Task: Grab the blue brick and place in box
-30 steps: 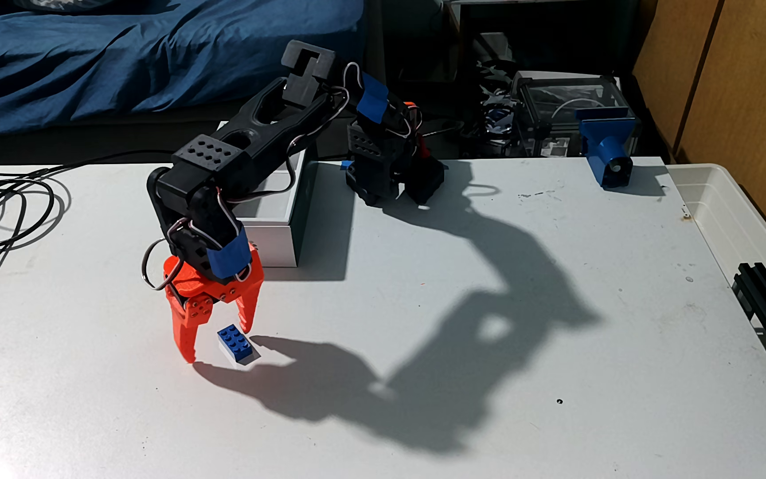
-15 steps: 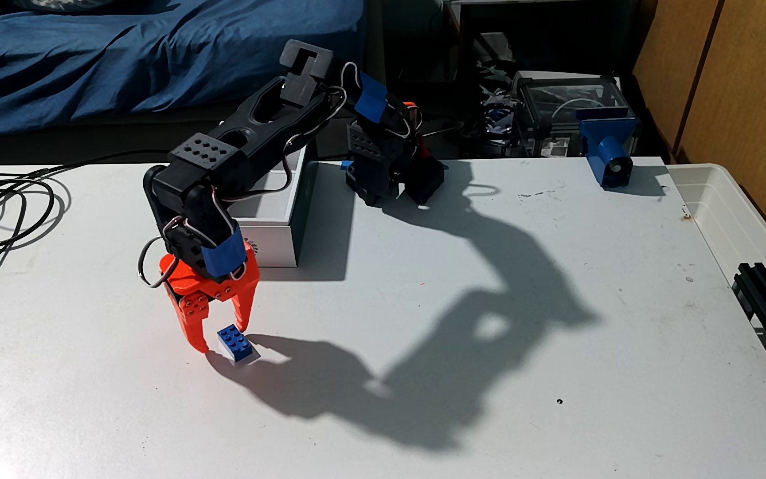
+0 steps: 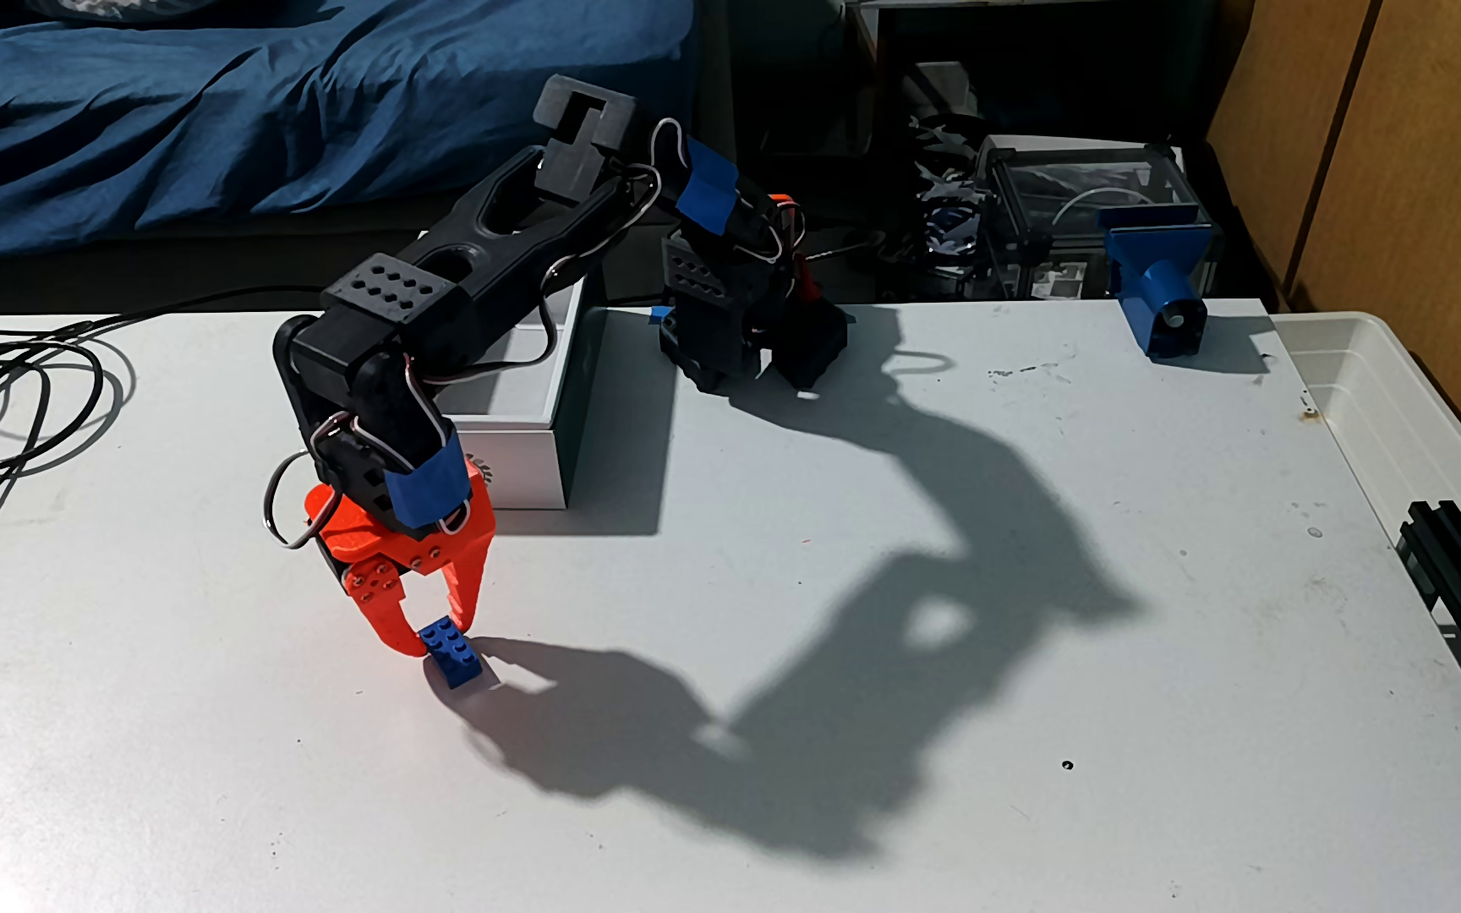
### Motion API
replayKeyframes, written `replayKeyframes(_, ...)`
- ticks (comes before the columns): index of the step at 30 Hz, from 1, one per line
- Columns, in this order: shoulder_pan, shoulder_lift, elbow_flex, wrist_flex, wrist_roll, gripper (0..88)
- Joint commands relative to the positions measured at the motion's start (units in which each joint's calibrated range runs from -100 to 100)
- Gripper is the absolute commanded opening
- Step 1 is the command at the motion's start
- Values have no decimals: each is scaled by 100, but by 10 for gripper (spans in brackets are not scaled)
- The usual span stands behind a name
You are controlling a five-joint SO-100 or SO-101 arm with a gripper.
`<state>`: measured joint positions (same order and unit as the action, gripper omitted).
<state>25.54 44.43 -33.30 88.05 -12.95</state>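
Fixed view of the grasp stage. We see the orange gripper (image 3: 441,645) pointing down at the white table (image 3: 885,702), its two fingers drawn in narrow against the blue brick (image 3: 450,654), one finger on each long side near the far end. The brick sits between the fingertips with its near end tilted, and it still rests on the table, not yet lifted clear. We judge this vertical approach to suit a low, flat part: closing across the short width gives the fingers parallel faces to press on, although a hold so near one end may let the brick pivot during the lift. The box (image 3: 534,456), white with a dark long side, stands open just behind the gripper, between it and the arm's base (image 3: 744,342). This closeness makes for a short carry, but the front wall of the box must be cleared, so we expect a rise before any move backward. The black arm (image 3: 481,255) itself reaches over the box. Well apart lie coiled cables (image 3: 15,395) at the left edge, a blue printed mount (image 3: 1157,281) at the far right, and a translucent tub (image 3: 1412,421) beside the table; none lies on the path.
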Motion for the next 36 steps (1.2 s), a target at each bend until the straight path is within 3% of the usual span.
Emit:
replayKeyframes(1, 47, -58, -24, -46, 3, 55)
replayKeyframes(16, 2, -202, -148, 48, 35, 9)
replayKeyframes(22, 121, -827, -600, 686, 45, 9)
replayKeyframes(29, 767, -2003, -476, 1169, 319, 8)
replayKeyframes(36, 2082, -2908, 580, 1169, 755, 8)
